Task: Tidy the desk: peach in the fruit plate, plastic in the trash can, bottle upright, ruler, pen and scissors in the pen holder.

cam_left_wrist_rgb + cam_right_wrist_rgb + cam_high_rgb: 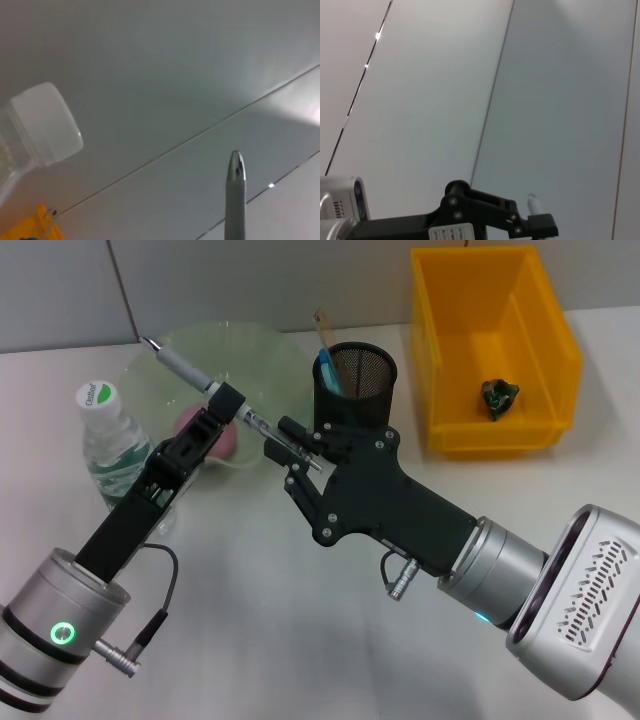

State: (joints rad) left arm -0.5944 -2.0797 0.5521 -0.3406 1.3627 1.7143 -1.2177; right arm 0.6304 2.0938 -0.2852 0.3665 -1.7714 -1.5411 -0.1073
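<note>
Both arms fill the near part of the head view, meeting above the table [260, 640] over a pen [200, 380]. Right gripper [290, 455] reaches in from the right, its fingers clamped on the pen's lower tip; left gripper [222, 408] comes up from the left with fingers clamped on the pen's middle, holding it slanted in the air over the plate. I judge this a hand-over of the pen from left to right, on its way to the holder.

By size: the yellow bin [500, 350] at the far right holds a crumpled green plastic scrap [498, 395], so that step looks done. A pale green plate [215, 355] behind the left gripper holds the peach [190, 420], also done. One bottle [110, 445] stands upright at the left, cap on. Beside the right gripper is the black mesh holder [355, 380], already holding the ruler [325, 330] and a blue-handled item, probably the scissors [328, 372].

Only the pen seems left.
</note>
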